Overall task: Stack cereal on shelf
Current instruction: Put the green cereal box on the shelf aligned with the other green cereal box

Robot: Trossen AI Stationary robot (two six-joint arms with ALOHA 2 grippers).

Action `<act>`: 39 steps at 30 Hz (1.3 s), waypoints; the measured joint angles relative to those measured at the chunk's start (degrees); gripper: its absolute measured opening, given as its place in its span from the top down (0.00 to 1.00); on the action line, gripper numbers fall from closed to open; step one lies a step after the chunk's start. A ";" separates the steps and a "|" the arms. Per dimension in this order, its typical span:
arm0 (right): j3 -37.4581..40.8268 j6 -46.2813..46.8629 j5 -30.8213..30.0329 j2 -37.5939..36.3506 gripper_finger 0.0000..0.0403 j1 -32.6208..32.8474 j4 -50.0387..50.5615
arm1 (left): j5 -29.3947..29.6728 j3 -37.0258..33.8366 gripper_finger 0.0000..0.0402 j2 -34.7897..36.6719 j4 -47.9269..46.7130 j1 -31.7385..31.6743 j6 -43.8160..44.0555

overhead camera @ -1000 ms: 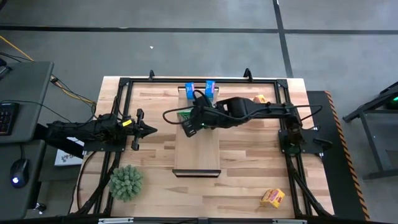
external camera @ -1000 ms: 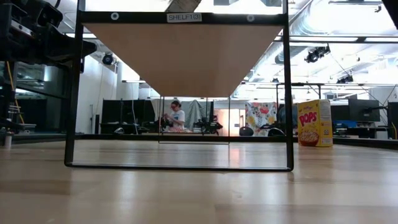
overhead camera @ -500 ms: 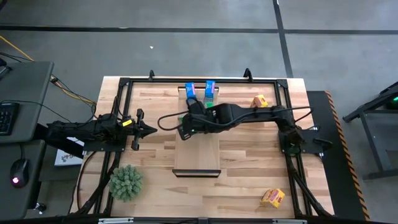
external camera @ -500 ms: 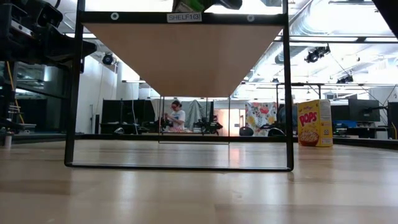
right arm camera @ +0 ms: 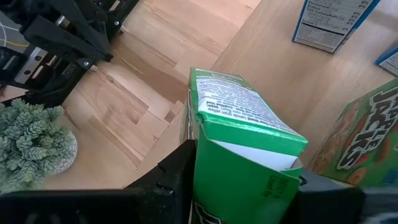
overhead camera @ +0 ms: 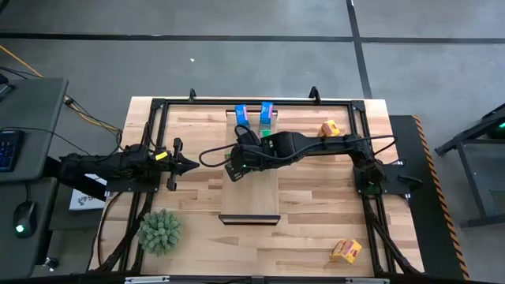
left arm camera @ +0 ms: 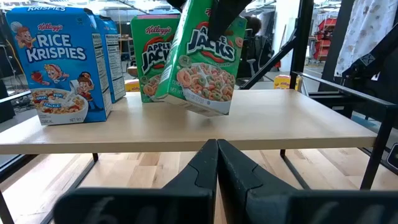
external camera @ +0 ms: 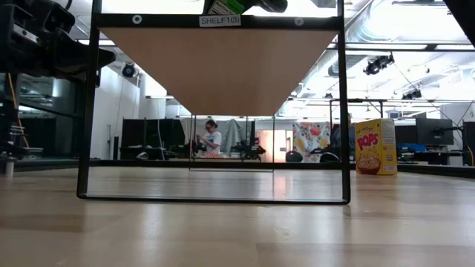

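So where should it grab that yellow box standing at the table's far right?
Probably from above, pinching the yellow box near its top across its thin depth: it stands upright with nothing overhead, and its broad front looks like a wider span.

Counter surroundings and bystanders

A spiky green plant (overhead camera: 160,230) sits near the striped wooden counter's (overhead camera: 308,205) front left corner; a keyboard (overhead camera: 8,150) and mouse (overhead camera: 25,218) lie on a side desk; a person (external camera: 211,138) sits far behind.
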State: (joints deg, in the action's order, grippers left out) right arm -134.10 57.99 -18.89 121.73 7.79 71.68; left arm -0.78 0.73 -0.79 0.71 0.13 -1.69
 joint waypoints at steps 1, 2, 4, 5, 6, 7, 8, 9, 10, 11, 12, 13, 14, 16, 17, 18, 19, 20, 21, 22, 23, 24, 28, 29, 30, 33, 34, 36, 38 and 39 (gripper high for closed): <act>0.00 -0.13 0.03 0.00 0.70 0.00 0.00 | 0.00 0.00 0.99 0.00 0.02 0.02 0.00; 0.00 -0.20 0.02 0.00 0.70 0.00 0.00 | 0.00 0.00 0.99 0.00 0.01 0.01 0.00; 0.00 0.07 0.02 0.00 0.70 0.00 -0.02 | 0.00 0.00 0.99 0.01 0.02 -0.01 0.00; 0.00 0.18 -0.04 0.00 0.70 0.00 -0.02 | 0.00 0.00 0.99 -0.01 0.00 0.01 0.00; 0.00 0.07 -0.12 0.00 0.70 0.02 -0.02 | 0.00 -0.02 0.99 0.01 0.01 0.02 0.00; 0.00 -0.02 -0.14 0.00 0.70 0.09 -0.02 | 0.00 0.00 0.99 0.01 0.02 0.01 0.00; 0.00 -0.02 -0.25 0.00 0.70 0.19 0.00 | -0.01 0.00 0.99 0.01 0.02 0.02 0.00; 0.00 0.08 -0.71 0.00 0.70 0.27 0.05 | 0.00 0.00 0.99 0.00 0.01 0.02 0.00; 0.00 0.25 -1.54 0.00 0.69 0.39 0.19 | 0.00 0.00 0.99 0.01 0.02 -0.01 0.00; 0.00 0.30 -2.72 0.00 0.68 0.50 0.34 | 0.00 0.00 0.99 0.01 0.00 0.02 0.00; 0.00 0.30 -3.78 0.00 0.67 0.57 0.45 | 0.00 0.00 0.99 0.01 0.00 -0.01 0.00; 0.00 0.35 -4.63 0.00 0.65 0.61 0.46 | -0.01 0.00 0.99 0.00 0.01 0.01 0.00; 0.00 0.43 -5.13 -0.01 0.63 0.61 0.47 | -0.02 -0.02 0.99 0.01 0.00 0.01 0.00; 0.00 0.46 -5.16 -0.02 0.59 0.61 0.55 | -0.02 0.00 0.99 0.00 0.02 0.00 0.00; 0.00 0.44 -5.21 0.00 0.56 0.61 0.55 | -0.02 0.00 0.99 0.01 0.02 0.00 0.00; 0.00 0.22 -5.33 -0.02 0.54 0.61 0.52 | -0.02 0.00 0.99 0.00 0.01 0.00 0.00; 0.00 0.19 -5.37 -0.02 0.52 0.61 0.52 | -0.02 0.00 0.99 0.01 0.00 0.00 0.00; 0.00 0.21 -5.39 -0.02 0.49 0.61 0.52 | -0.02 0.00 0.99 0.01 0.00 0.02 0.00; 0.00 0.42 -5.55 -0.02 0.47 0.61 0.52 | -0.02 0.00 0.99 0.01 0.02 0.00 0.00; 0.00 0.84 -5.75 -0.02 0.46 0.61 0.52 | -0.02 0.00 0.99 0.00 0.02 -0.01 0.00; 0.00 1.09 -5.86 -0.02 0.44 0.61 0.50 | -0.02 0.00 0.99 -0.01 0.02 0.02 0.00; 0.00 1.08 -5.94 -0.02 0.43 0.61 0.49 | -0.02 0.00 0.99 -0.01 0.01 0.02 0.00; 0.00 1.54 -6.00 -0.02 0.41 0.61 0.07 | -0.02 0.00 0.99 0.01 0.02 0.02 0.00; 0.00 1.50 -6.13 -0.02 0.41 0.61 -0.12 | -0.02 0.00 0.99 0.00 0.01 0.00 0.00; 0.00 1.48 -6.17 -0.02 0.41 0.61 -0.20 | -0.02 -0.01 0.99 0.01 0.02 -0.01 0.00; 0.00 0.92 -5.04 -0.03 0.41 0.59 -0.39 | -0.02 0.00 0.99 0.01 0.02 -0.01 0.00; 0.00 0.46 -4.04 -0.04 0.41 0.59 -0.39 | -0.02 0.00 0.99 0.01 0.01 0.01 0.00; 0.00 0.25 -1.95 -0.04 0.41 0.59 -0.37 | -0.02 -0.02 0.99 0.01 0.02 0.00 0.00; 0.00 0.48 -0.98 -0.07 0.41 0.63 -0.37 | -0.02 0.00 0.99 0.01 0.02 -0.01 0.00; 0.00 0.48 -0.58 -0.07 0.41 0.77 -0.37 | -0.02 -0.01 0.99 0.00 0.01 0.01 0.00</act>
State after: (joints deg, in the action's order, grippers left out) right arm -134.10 58.47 -19.47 121.67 8.56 71.31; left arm -0.80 0.72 -0.79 0.72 0.13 -1.69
